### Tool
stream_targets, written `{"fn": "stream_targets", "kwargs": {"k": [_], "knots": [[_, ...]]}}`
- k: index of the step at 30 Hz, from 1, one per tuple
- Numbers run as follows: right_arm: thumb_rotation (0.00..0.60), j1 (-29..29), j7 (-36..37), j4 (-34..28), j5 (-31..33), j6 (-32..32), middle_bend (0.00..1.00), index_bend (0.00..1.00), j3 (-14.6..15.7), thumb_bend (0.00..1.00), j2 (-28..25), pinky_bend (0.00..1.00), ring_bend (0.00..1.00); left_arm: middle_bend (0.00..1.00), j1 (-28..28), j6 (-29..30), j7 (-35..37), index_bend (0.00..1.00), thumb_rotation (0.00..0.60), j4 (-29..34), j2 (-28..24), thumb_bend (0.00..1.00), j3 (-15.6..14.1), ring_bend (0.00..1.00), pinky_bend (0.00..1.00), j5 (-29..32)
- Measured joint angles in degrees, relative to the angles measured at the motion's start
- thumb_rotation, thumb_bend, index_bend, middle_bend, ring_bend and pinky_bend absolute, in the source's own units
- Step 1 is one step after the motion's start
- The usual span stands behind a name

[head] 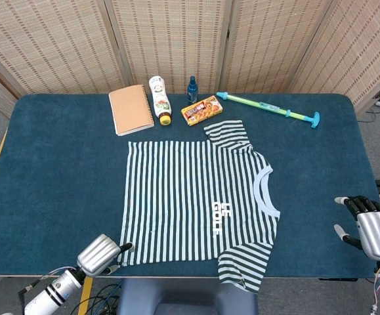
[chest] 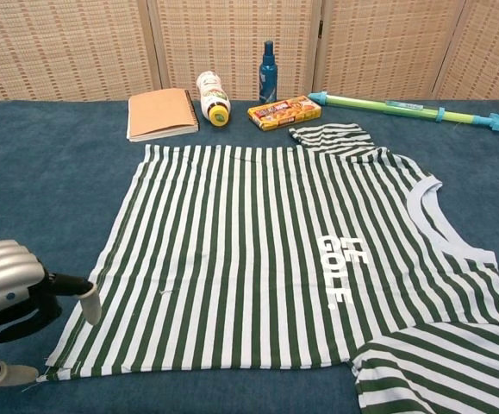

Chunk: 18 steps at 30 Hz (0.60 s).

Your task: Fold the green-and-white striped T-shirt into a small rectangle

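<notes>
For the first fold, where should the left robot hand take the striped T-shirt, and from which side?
Probably the near hem corner of the T-shirt, coming from the table's left edge: the cloth lies flat, that corner is free, and the left robot hand is right beside it.
</notes>
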State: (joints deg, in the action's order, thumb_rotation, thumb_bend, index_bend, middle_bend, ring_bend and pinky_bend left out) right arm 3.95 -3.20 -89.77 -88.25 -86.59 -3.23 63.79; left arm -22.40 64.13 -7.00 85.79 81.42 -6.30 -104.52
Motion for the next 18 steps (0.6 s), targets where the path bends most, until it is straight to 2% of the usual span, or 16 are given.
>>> {"fn": "stream_targets", "kwargs": {"k": [18], "knots": [[0.6,-0.6,0.9,1.1,0.5,-0.3,0.36,0.29,0.1,0.24,0.2,0.35,0.31,0.88,-1.2,-1.4,-3.4,0.41,0.6,-1.7,3.8,0.17,0.0,0.85,0.97,3.8]]}}
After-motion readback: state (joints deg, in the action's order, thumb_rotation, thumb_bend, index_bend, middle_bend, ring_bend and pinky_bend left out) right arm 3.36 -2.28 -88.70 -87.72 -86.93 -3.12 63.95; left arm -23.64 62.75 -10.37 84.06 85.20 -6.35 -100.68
